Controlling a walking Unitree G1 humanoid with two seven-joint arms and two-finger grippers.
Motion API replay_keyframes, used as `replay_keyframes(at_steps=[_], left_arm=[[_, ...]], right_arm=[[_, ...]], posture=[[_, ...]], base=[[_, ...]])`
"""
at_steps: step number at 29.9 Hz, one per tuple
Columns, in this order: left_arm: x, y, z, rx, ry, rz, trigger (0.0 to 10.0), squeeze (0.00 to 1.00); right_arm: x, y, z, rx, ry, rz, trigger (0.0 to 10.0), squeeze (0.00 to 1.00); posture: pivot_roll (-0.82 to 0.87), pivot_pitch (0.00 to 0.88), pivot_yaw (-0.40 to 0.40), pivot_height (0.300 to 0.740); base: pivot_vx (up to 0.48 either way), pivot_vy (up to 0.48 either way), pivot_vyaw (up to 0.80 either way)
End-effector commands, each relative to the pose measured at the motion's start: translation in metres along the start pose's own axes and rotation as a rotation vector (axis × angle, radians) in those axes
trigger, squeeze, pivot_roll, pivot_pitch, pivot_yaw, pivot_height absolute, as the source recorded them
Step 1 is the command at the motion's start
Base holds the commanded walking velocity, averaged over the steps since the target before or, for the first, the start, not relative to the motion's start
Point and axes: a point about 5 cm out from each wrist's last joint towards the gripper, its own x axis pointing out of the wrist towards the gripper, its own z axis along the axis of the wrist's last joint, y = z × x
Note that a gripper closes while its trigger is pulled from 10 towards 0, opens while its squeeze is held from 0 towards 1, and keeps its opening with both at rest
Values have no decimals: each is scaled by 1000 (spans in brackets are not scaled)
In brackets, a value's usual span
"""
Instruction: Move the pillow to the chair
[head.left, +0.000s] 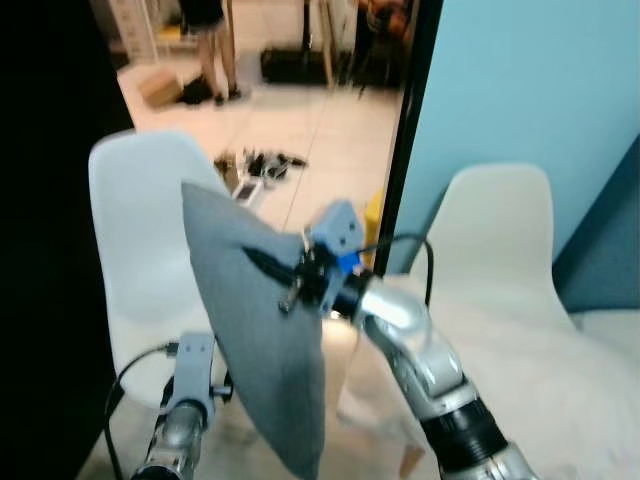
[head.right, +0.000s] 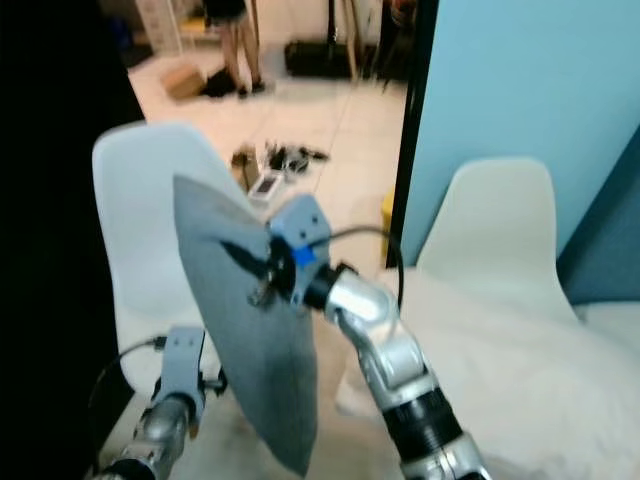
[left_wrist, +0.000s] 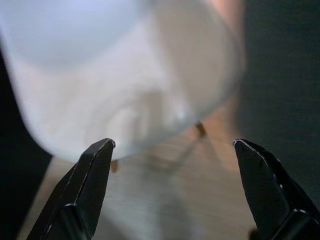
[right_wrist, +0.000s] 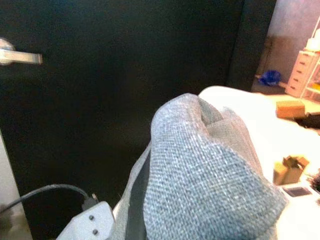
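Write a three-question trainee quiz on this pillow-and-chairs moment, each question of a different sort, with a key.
1. True or false: the right gripper holds the grey pillow in the air.
2. The left gripper is: A) open, B) shut on the pillow.
3. Fill in: the pillow hangs in front of the left ____, while a second white chair stands by the blue wall.

Key: 1 true; 2 A; 3 white chair.

The right arm (head.left: 430, 370) rises from the lower right of the head view, elbow bent, forearm reaching up and left to mid-frame. Its right gripper (head.left: 290, 280) is pinched closed on the pillow (head.left: 255, 330), holding it up. The left arm (head.left: 180, 420) shows at the lower left, pointing upward; the left gripper (left_wrist: 172, 150) has its black fingers (left_wrist: 90, 175) spread wide, holding nothing.
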Motion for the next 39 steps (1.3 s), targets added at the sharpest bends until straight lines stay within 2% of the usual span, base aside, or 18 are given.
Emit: replay_keyframes(at_steps=[1, 10, 12, 16, 21, 28, 34, 37, 39], left_arm=[[-3, 12, -9, 8, 27, 36, 10000, 0], [-1, 11, -3, 11, 7, 35, 10000, 0], [0, 11, -1, 12, 3, 32, 10000, 0], [0, 11, 0, 15, -3, 25, 10000, 0], [1, 10, 1, 15, -6, 23, 10000, 0], [1, 9, 2, 13, -9, 19, 10000, 0], [1, 8, 3, 11, -13, 20, 10000, 0], [2, 11, 3, 40, -7, 58, 10000, 0], [2, 18, 4, 67, 6, 126, 10000, 0]], right_arm=[[12, 15, 23, -28, -119, 88, 10000, 0], [13, 15, 22, -22, -122, 77, 10000, 0], [15, 10, 18, -41, -91, 19, 10000, 0], [16, 7, 15, -44, -66, -17, 10000, 0], [16, 6, 14, -37, -51, -21, 10000, 0], [17, 7, 13, -31, -45, -15, 10000, 0], [18, 8, 13, -32, -52, -13, 10000, 0], [18, 12, 10, -15, -41, 20, 10000, 0], [17, 19, 5, 16, -10, 79, 10000, 0]], posture=[[-197, 88, 15, 740], [-194, 89, 21, 740], [-195, 89, 26, 740], [-195, 90, 29, 740], [-196, 90, 30, 740], [-194, 88, 28, 740], [-196, 90, 25, 740], [-196, 92, 21, 740], [-197, 91, 21, 740]], base=[[311, 0, 800], [316, 0, 800], [319, 0, 0], [322, 0, 0], [328, 0, 0], [334, 0, -798], [339, 0, 0], [114, 0, 0], [0, 0, 0]])
